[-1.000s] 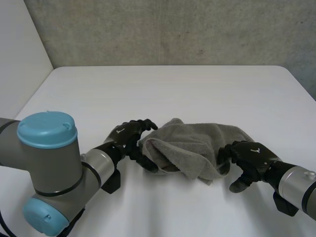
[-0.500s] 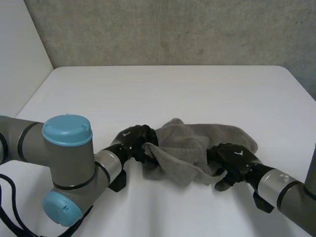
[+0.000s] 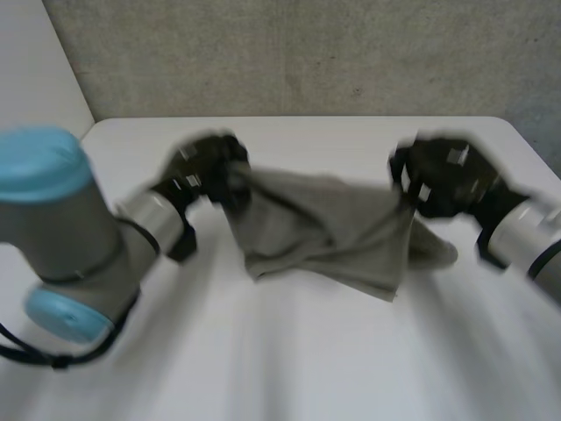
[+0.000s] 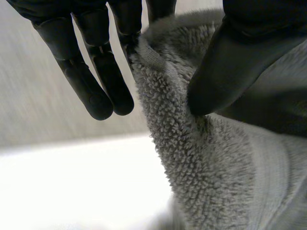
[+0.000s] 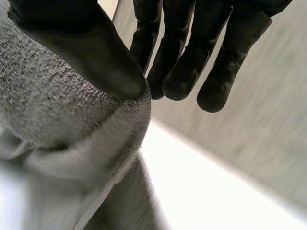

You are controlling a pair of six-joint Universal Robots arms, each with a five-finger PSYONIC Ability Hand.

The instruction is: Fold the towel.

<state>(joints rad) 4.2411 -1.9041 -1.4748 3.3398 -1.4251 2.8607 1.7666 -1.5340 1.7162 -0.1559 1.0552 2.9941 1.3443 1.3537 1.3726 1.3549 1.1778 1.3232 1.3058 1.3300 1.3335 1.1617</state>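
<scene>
Both hands have swung up and apart from the tabletop since half a second ago, taking the cloth with them: the left hand [image 3: 203,168] and the right hand [image 3: 438,175] hang well apart above the white table [image 3: 289,360], with the grey towel [image 3: 324,224] slung between them. Its top edge runs from hand to hand while the rest droops in loose folds, and whether the lowest corner touches the table cannot be told. On the left, the thumb [image 4: 225,72] presses the towel's edge against the fingers [image 4: 98,91], some of which lie straight beside the cloth; on the right, the thumb [image 5: 96,57] clamps a hemmed edge against the fingers [image 5: 177,72]. The step in hand looks like shaking the towel open before the fold. Doing it well likely means keeping both pinches firm, holding the hands level, and drawing them apart only until the top edge is taut, so the bunched folds fall flat rather than slipping free
</scene>
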